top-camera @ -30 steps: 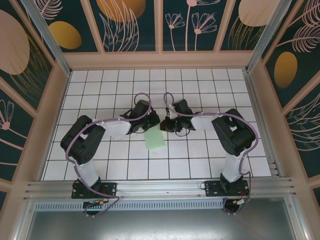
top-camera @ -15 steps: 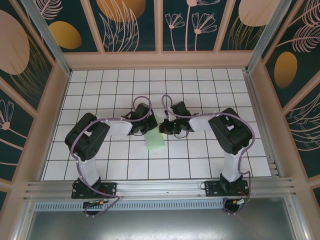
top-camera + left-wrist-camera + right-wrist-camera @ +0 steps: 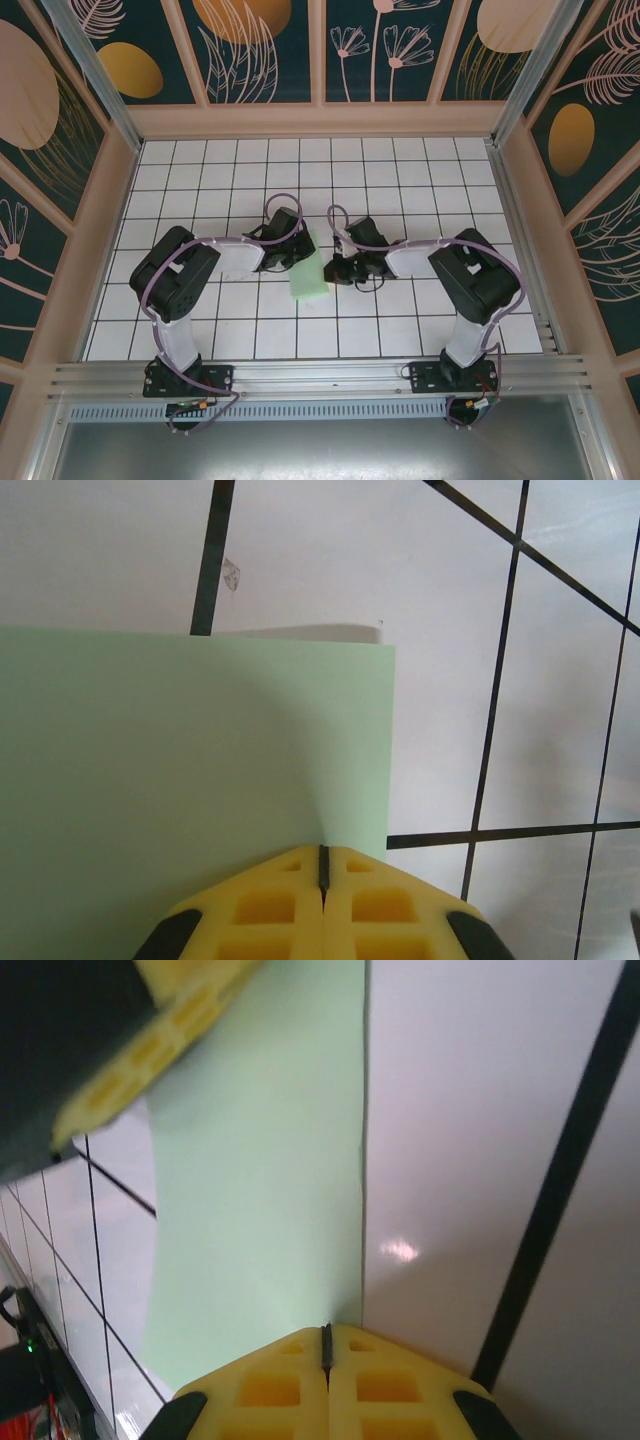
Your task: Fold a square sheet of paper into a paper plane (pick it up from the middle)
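The sheet of paper (image 3: pixel 311 279) is pale mint green and lies on the white grid table as a flat rectangle about one tile wide. My left gripper (image 3: pixel 297 252) is shut, its yellow fingertips (image 3: pixel 290 880) down at the sheet's (image 3: pixel 180 770) upper right part, near its far right corner. My right gripper (image 3: pixel 336 268) is also shut. Its tips (image 3: pixel 325 1332) sit just inside the right edge of the paper (image 3: pixel 260 1190). The left gripper's yellow fingers (image 3: pixel 150 1045) show across the sheet in the right wrist view. A paper plane is out of view.
The white tiled table (image 3: pixel 400 180) is ringed by a peach frame, with a metal rail (image 3: pixel 320 375) along the near edge. Both arm bases (image 3: pixel 185 378) stand on that rail. Open tiles lie behind and to both sides of the paper.
My right gripper has slid a little toward the near edge, along the paper's right side. The left arm's elbow shifted early on, then held still. The paper has stayed in place.
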`<state>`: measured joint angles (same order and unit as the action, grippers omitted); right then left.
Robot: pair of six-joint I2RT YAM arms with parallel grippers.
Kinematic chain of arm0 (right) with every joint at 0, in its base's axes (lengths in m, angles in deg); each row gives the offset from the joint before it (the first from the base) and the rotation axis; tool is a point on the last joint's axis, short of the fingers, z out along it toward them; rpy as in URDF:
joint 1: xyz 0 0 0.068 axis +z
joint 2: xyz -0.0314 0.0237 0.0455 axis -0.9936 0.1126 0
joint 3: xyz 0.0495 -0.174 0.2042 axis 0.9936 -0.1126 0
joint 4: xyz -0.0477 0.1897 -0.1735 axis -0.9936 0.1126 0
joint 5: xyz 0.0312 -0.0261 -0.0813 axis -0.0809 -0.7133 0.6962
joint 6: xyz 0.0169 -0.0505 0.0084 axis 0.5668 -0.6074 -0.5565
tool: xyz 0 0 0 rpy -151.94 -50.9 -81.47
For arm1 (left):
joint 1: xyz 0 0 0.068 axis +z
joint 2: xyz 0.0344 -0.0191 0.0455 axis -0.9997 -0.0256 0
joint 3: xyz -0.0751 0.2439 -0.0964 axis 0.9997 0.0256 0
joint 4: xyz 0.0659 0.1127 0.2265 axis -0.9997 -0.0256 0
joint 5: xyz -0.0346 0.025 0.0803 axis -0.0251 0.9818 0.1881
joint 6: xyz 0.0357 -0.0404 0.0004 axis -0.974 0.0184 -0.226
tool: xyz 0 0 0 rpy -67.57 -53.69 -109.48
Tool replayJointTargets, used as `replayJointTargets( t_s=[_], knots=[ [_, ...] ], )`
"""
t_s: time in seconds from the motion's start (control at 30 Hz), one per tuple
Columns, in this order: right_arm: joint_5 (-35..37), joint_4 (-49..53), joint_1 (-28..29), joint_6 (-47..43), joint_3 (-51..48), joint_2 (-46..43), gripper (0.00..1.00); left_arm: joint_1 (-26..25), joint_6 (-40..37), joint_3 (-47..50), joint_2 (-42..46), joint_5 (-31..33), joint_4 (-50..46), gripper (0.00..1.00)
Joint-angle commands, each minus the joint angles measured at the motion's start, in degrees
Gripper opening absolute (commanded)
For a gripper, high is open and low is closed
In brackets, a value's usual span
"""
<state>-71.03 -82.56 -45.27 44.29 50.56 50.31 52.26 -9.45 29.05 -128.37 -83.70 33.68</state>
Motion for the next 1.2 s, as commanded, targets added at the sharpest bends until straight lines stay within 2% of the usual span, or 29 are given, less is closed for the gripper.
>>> replayJointTargets(
  t_s=[0.0,0.2,0.5,0.63,0.77,0.97,1.17],
  knots=[
    [0.3,3.3,1.8,2.1,-3.8,-2.0,0.0,0.4,0.6,1.4,-3.2,0.9,-2.9,0.0],
    [0.5,4.0,3.1,2.8,-6.6,-5.3,0.0,0.5,-0.1,0.5,-3.1,0.0,-2.8,0.0],
    [3.5,6.0,3.1,2.1,-3.8,-9.5,0.0,0.8,-3.7,-4.3,-0.7,-2.5,-4.0,0.0],
    [6.0,4.7,2.6,3.0,-1.5,-9.6,0.0,2.6,-4.5,-7.7,3.6,-2.5,-5.6,0.21],
    [6.8,4.9,2.6,3.2,3.1,-4.3,0.0,5.8,-4.0,-6.0,10.2,-0.6,-7.1,0.46],
    [9.0,6.9,2.7,4.2,9.1,2.8,0.0,9.3,-2.7,3.4,19.9,3.1,-8.2,0.72],
    [14.4,9.7,3.4,8.1,8.4,4.2,0.0,10.1,-2.2,11.1,25.9,6.5,-9.6,0.93]
  ],
)
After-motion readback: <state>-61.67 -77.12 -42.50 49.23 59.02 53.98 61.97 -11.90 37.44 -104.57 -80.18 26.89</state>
